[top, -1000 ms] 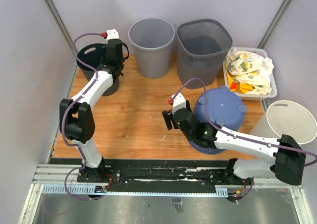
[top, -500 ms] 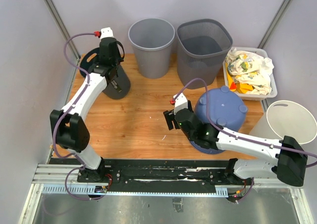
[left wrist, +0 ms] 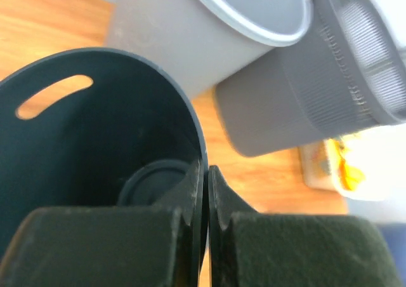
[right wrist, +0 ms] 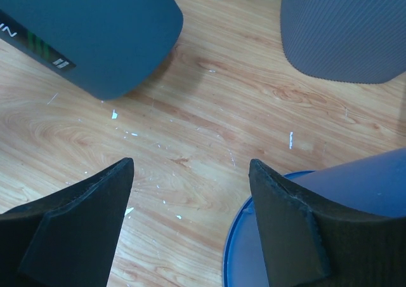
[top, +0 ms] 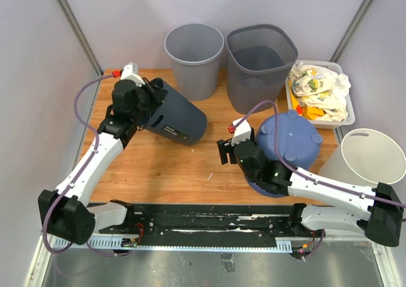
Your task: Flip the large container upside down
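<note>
The large container (top: pixel 176 117), a dark blue-grey bin, is held tilted above the table at the back left, with its base pointing right and its mouth toward my left gripper (top: pixel 148 96). In the left wrist view that gripper (left wrist: pixel 207 173) is shut on the bin's rim (left wrist: pixel 202 153), one finger inside the dark wall (left wrist: pixel 95 141) and one outside. My right gripper (top: pixel 226 151) hovers open over bare wood (right wrist: pixel 190 166) with nothing between its fingers. The bin's base (right wrist: pixel 95 26) is ahead of it to the left.
A blue container (top: pixel 288 141) stands bottom-up beside my right arm; its wall (right wrist: pixel 361 179) touches the right finger's edge of view. A grey bin (top: pixel 194 58) and a mesh bin (top: pixel 260 61) stand at the back. A white tray (top: pixel 348 118) of cloths and a white bucket (top: pixel 371 153) sit right.
My left gripper closed on the dark bin's rim and lifted and tilted it from upright at the back left, its base swinging toward the middle. The right arm shifted slightly right.
</note>
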Controlling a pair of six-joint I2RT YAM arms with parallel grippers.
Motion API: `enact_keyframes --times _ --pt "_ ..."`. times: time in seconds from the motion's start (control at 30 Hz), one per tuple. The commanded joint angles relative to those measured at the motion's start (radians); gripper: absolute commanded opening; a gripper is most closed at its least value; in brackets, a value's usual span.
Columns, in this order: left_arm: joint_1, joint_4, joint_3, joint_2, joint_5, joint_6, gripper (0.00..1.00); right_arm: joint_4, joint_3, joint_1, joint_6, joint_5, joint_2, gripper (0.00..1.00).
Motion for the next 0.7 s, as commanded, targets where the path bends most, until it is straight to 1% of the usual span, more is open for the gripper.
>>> enact_keyframes --times 0.0,0.1,0.33,0.4,0.67 --pt "-0.003 0.211 -0.14 -0.082 0.198 -0.197 0.01 -0.008 -0.021 -0.018 0.006 0.05 -0.027 0.75" --pt "-0.004 0.313 -0.23 -0.126 0.25 -0.279 0.01 -0.005 -0.025 -0.022 0.012 0.049 -0.032 0.75" --pt "-0.003 0.512 -0.416 -0.211 0.298 -0.476 0.01 -0.004 -0.025 -0.025 0.016 0.051 -0.022 0.75" --pt "-0.003 0.567 -0.458 -0.224 0.302 -0.509 0.01 -0.004 -0.027 -0.025 0.016 0.054 -0.024 0.75" --pt "-0.003 0.446 -0.521 -0.277 0.194 -0.416 0.01 0.001 -0.034 -0.031 0.022 0.051 -0.022 0.76"
